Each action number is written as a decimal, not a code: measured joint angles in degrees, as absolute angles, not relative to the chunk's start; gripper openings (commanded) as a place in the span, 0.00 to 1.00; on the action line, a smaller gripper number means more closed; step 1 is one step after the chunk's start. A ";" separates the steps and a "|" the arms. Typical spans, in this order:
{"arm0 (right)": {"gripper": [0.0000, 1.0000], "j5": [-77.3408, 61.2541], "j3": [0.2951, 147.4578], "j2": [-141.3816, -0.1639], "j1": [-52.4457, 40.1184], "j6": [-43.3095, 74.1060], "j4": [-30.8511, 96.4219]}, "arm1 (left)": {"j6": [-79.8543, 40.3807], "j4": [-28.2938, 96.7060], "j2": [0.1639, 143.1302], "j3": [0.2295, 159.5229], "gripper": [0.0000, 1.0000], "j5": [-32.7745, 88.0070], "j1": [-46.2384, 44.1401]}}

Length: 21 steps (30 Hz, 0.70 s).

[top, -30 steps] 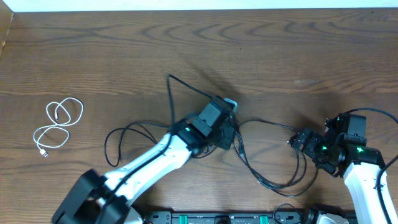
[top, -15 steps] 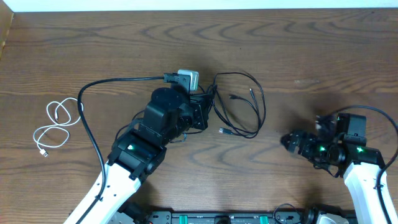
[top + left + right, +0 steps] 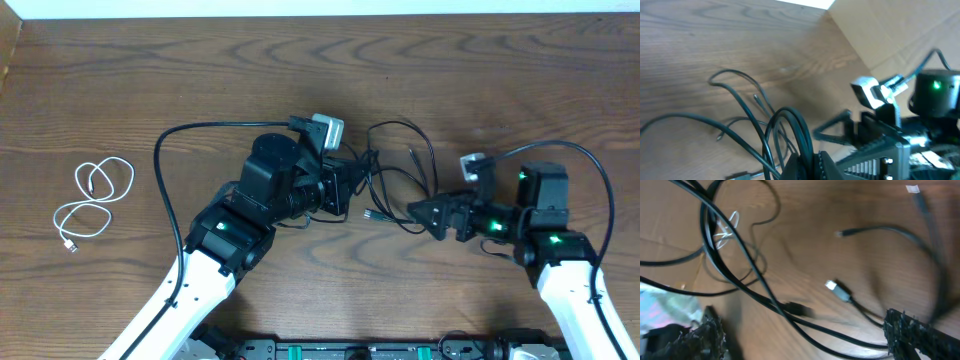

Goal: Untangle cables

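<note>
A: "Where were the black cables (image 3: 788, 110)?"
B: "At ctr, pinched in our left gripper (image 3: 348, 186); right gripper (image 3: 418, 211) gaped wide, empty. White cable (image 3: 93, 203) lay left, apart. We'd needed one plug (image 3: 370, 214) & a slow pull."

Tangled black cables (image 3: 400, 178), coiled white cable (image 3: 97, 202)
</note>
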<state>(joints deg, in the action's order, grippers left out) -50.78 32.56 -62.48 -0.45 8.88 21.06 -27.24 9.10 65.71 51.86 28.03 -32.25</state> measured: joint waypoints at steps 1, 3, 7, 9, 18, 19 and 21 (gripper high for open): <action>0.99 -49.30 32.51 -62.46 -2.28 11.84 18.92 | -27.24 9.10 65.71 51.86 0.08 28.73 -32.25; 0.99 -45.39 32.51 -62.48 -6.39 17.67 15.22 | -27.29 9.04 65.71 51.86 0.08 29.89 -32.25; 0.99 -39.46 32.51 -62.48 -13.78 25.78 9.67 | -27.66 8.99 65.71 51.86 0.08 31.16 -32.60; 0.99 -36.95 32.51 -62.48 -16.29 29.47 8.27 | -27.83 8.97 65.71 51.86 0.08 31.44 -33.08; 0.96 -26.20 32.58 -62.48 -19.59 43.05 7.55 | -28.34 8.95 65.87 51.86 0.08 32.36 -34.61; 0.96 -23.92 32.84 -62.52 -19.86 43.75 9.67 | -28.34 8.88 65.91 51.86 0.08 32.71 -34.61; 0.97 -19.86 33.52 -62.81 -20.21 44.71 14.20 | -28.36 8.67 66.02 51.83 0.08 32.71 -34.44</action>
<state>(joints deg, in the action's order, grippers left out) -19.86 33.52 -62.81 -20.21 44.71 14.20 -28.36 8.67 66.02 51.83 32.71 -34.44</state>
